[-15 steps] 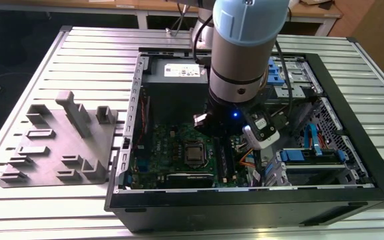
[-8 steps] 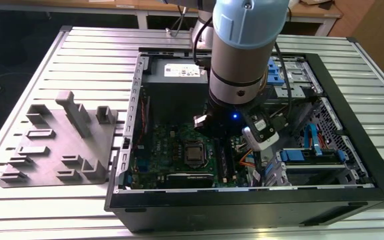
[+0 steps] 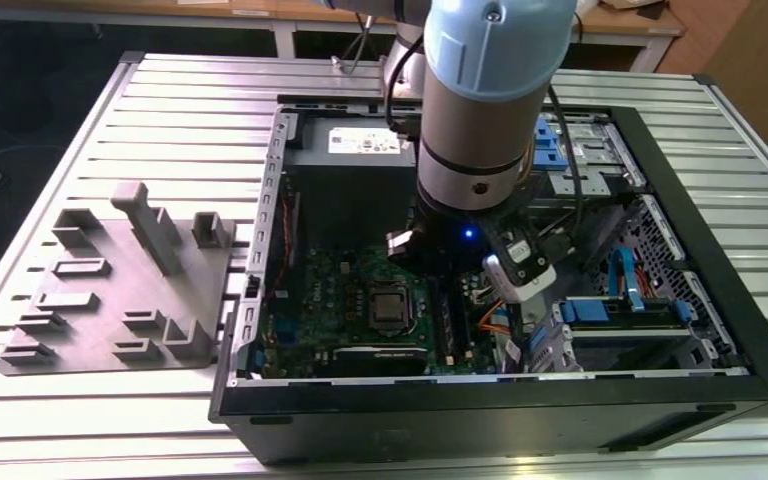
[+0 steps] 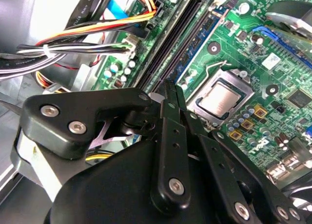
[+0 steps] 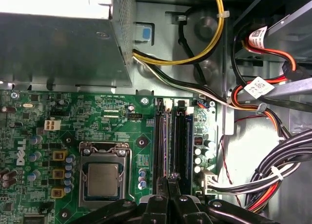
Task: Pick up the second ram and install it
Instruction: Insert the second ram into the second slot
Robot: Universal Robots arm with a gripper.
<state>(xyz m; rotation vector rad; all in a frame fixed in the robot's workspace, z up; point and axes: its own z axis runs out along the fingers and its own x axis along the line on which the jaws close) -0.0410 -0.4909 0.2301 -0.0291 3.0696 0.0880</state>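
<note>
Your arm (image 3: 484,100) reaches down into the open computer case (image 3: 491,415), its wrist hanging just above the memory slots beside the processor socket (image 3: 387,308) on the green motherboard (image 3: 311,290). In both wrist views the gripper (image 5: 171,177) (image 4: 170,86) has its two black fingers drawn together, tip against tip, with no gap showing between them. The tips sit over one end of the bank of memory slots (image 5: 189,136), which runs alongside the processor socket, between it and the cable bundle (image 5: 287,155). The second ram (image 5: 176,136) shows in the first wrist view as a long dark strip standing in that bank, just beside the processor socket and in line with the closed fingertips. You cannot tell from these views whether the tips press on its edge or hover just clear of it. Beyond the processor socket, at the far end of the slot bank from the gripper, the grey power supply (image 5: 58,48) sends yellow, black and orange leads across the case floor. Well apart from the processor socket, outside the case toward the exterior view's left, the grey holder tray (image 3: 117,290) lies flat on the slatted metal table (image 3: 184,120).
</note>
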